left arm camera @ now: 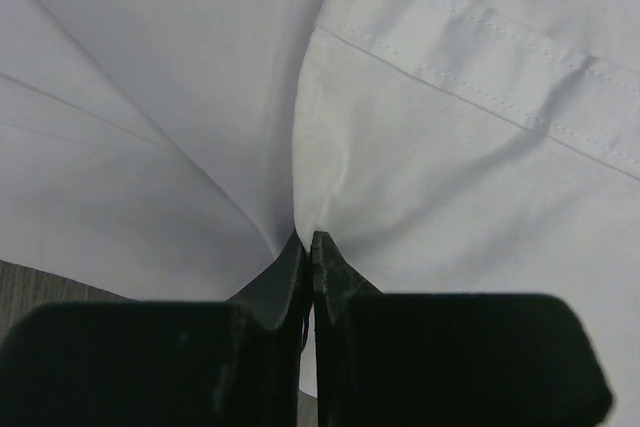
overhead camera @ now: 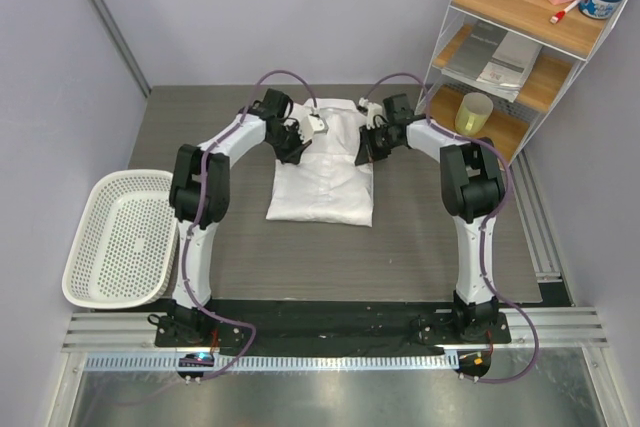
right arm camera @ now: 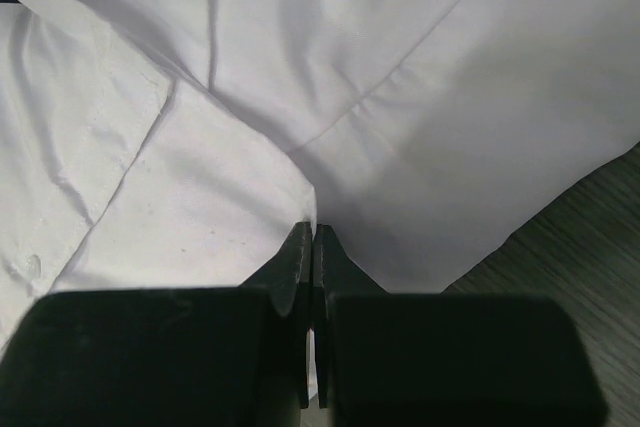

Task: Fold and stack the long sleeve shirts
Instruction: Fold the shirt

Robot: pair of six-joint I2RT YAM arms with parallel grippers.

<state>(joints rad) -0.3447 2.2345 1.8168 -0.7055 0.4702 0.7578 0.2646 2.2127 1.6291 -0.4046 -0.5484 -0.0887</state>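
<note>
Mid-table (overhead camera: 440, 247): folded long sleeve shirt (overhead camera: 322, 187), long axis near-far, collar end far | L hand (left arm camera: 311, 237) + R hand (right arm camera: 313, 229) pinched tight on cloth at side edges, about halfway along | basket (overhead camera: 120, 237) well apart, left.

The top camera looks down on the whole table (overhead camera: 420, 237); both wrist cameras hang close over its shirt (overhead camera: 322, 182).

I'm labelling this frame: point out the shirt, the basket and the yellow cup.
shirt (overhead camera: 320, 192), top external view, middle of the folded body.
basket (overhead camera: 125, 242), top external view, its perforated floor.
yellow cup (overhead camera: 473, 114), top external view, its side wall.
</note>
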